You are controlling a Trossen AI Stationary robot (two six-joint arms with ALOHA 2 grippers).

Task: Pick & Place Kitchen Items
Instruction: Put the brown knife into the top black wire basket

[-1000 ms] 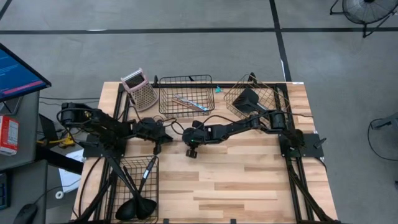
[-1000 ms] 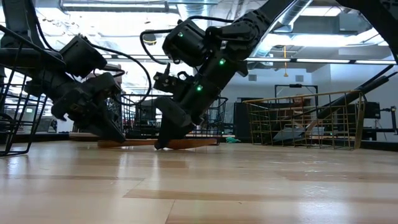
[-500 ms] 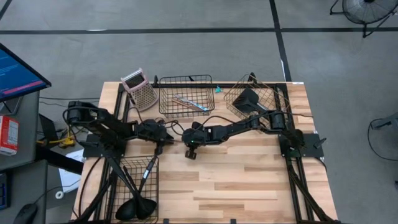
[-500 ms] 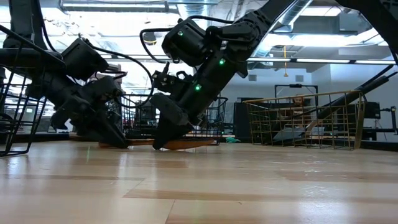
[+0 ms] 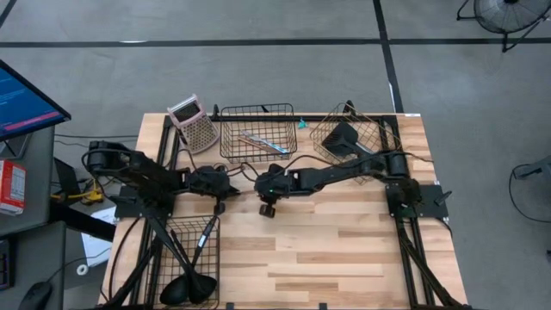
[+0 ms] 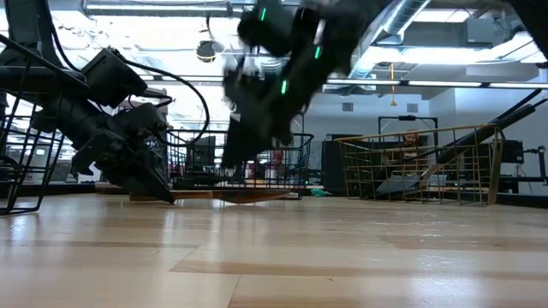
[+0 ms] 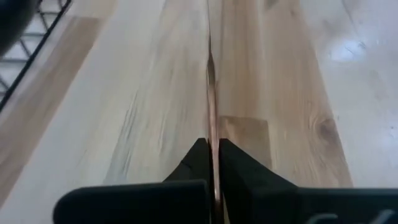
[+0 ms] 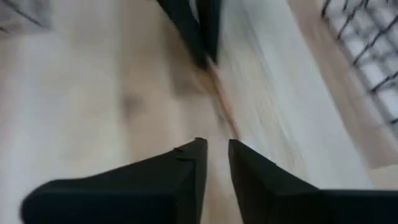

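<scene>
The left gripper (image 5: 225,196) is low over the table (image 5: 344,250), its arm stretched rightward from the left edge and tipped steeply down in the low view; its fingers (image 7: 198,163) are pressed together on a slim copper-coloured utensil (image 7: 211,93), pinching one end while the rest of the thin piece runs away along the wood (edge-on, so its shape is hard to read). The right gripper (image 5: 268,207) sits just to the right of it, at the end of an arm reaching leftward from the right side; in the low view it is lifted clear of the tabletop and blurred; its fingers (image 8: 191,163) stand slightly apart with nothing between them, the copper piece lying on the table just beyond their tips. A black wire basket (image 5: 258,129) at the far middle holds a silver-teal piece (image 5: 263,142); a copper wire basket (image 5: 370,129) at the far right holds a black spatula (image 5: 343,138); a third black basket (image 5: 191,245) at the near left holds dark ladles (image 5: 189,288); a grater (image 5: 195,123) stands at the far left.
</scene>
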